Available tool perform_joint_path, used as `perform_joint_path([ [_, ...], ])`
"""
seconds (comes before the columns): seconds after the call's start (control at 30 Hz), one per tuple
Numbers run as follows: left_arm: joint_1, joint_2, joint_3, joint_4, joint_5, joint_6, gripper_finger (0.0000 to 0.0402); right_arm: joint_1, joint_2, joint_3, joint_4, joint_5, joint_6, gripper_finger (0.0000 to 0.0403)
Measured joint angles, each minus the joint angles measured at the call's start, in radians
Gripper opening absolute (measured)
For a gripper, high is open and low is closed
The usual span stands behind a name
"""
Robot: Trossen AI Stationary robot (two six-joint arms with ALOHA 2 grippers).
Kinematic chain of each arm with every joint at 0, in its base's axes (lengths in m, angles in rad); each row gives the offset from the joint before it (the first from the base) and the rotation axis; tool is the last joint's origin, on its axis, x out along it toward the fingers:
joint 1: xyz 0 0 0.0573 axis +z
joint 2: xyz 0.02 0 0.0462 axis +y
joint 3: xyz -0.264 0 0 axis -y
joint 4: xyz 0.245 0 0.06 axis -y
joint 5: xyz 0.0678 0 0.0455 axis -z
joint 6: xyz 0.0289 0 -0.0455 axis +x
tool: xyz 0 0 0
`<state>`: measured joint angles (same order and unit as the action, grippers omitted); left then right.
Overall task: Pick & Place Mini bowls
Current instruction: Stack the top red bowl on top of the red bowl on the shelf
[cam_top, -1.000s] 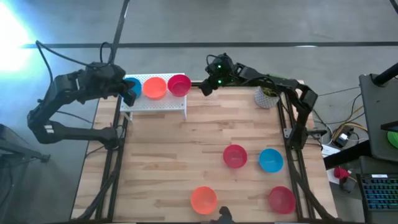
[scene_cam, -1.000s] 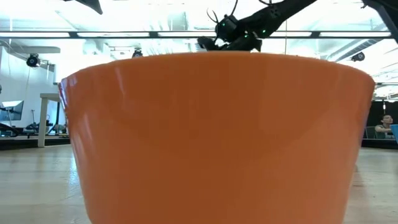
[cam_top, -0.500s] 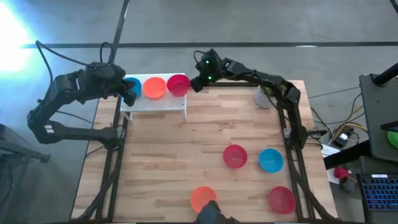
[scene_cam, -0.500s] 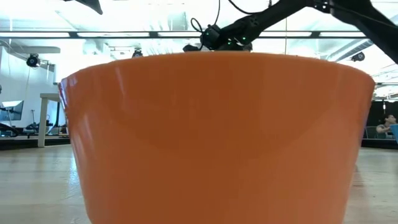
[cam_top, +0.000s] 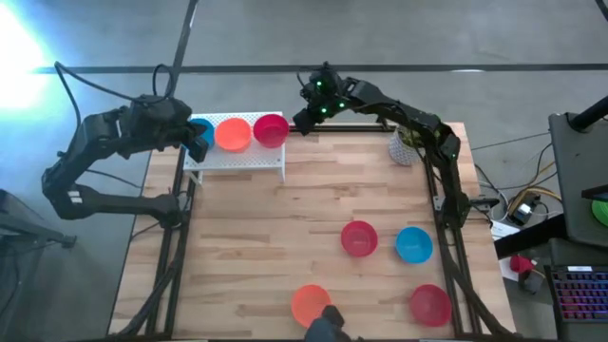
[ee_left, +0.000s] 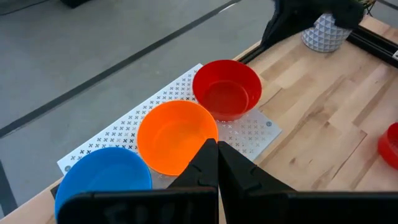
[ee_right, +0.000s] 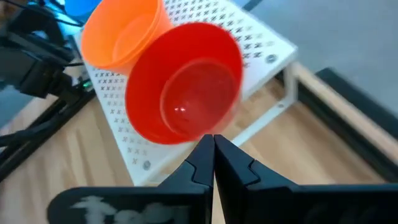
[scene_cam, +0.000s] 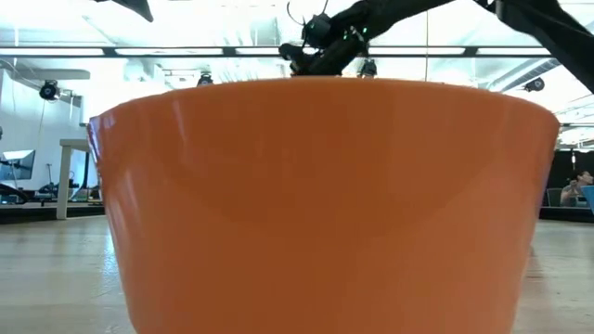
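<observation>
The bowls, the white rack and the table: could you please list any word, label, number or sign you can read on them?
None can be read.
Mini bowls: plain glossy colour, no print.
White rack: only a punched pattern of small crosses, no letters.
Table: bare wood.
White pot: an embossed pattern, no text.

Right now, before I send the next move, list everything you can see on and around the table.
White perforated metal rack: one, far left corner of the table.
Glossy plastic mini bowls on the rack: three; blue, orange, red, in a row.
Mini bowls on the bare wood, near right area: four; red, blue, orange, red.
White patterned pot with a green plant: one, far right corner.
Wooden plank table: one.
Person: one, seated far off in the low view.
Left gripper: shut, beside the blue bowl.
Right gripper: shut, just right of the rack's red bowl.
</observation>
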<state>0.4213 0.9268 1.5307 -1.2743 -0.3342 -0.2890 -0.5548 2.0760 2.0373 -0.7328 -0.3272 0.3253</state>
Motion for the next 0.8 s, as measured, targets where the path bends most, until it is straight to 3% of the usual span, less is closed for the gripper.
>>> perform_joint_path([
  [0.37,0.000,0.000,0.000,-0.008,0.000,0.028,0.0000,0.114,-0.256,-0.076,-0.158,0.281,-0.123,0.0008],
  [0.6,0.000,-0.001,-0.024,-0.007,-0.001,0.059,0.0000,0.229,-0.453,-0.214,-0.181,0.304,-0.146,0.0008],
  [0.8,0.000,-0.002,-0.061,-0.003,0.008,0.079,0.0000,0.309,-0.571,-0.357,-0.300,0.296,-0.163,0.0008],
])
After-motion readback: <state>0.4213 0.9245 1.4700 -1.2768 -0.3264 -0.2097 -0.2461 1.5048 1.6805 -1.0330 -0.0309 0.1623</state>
